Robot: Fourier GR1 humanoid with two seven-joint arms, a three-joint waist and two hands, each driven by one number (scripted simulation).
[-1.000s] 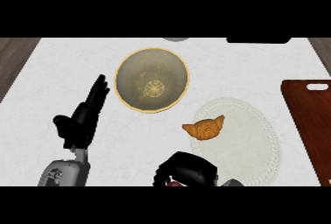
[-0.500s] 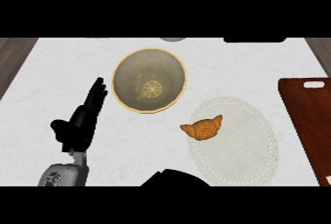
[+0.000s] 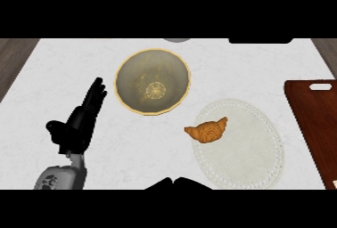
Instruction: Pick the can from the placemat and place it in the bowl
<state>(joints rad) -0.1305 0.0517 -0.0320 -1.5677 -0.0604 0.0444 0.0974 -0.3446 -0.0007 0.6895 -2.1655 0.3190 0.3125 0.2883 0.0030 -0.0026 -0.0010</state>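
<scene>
Left of the bowl point(image 3: 153, 81), the left hand point(image 3: 77, 124) rests open on the worktop point(image 3: 244, 71). Below the bowl, the right hand point(image 3: 178, 184) barely shows; grip undeterminable. Right of the bowl, a croissant point(image 3: 207, 131) overlaps the placemat point(image 3: 247, 142). No can visible.

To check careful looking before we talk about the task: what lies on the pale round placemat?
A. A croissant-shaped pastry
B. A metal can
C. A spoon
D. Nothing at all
A: a brown croissant-shaped pastry rests on the upper-left part of the placemat, overhanging its edge; no can shows anywhere in the head view.
</scene>
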